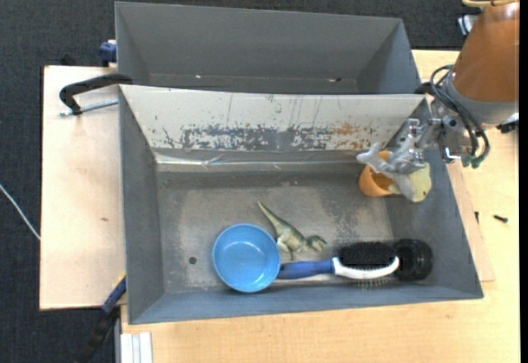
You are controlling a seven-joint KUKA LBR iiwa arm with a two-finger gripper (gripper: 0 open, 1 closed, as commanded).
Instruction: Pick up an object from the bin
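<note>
My gripper is at the bin's far right corner, close to the right wall. Directly under and beside it is an orange and pale yellow toy, with its pale part toward the wall. The gripper's metal parts overlap the toy's top, and I cannot see whether the toy is gripped or lying on the floor. A brush with a blue handle and black bristles lies along the front wall, well below the gripper.
A round blue bowl sits at the front middle of the bin. A small green dinosaur figure lies just right of it. A black round piece is at the brush's right end. The orange-covered arm comes in from the upper right.
</note>
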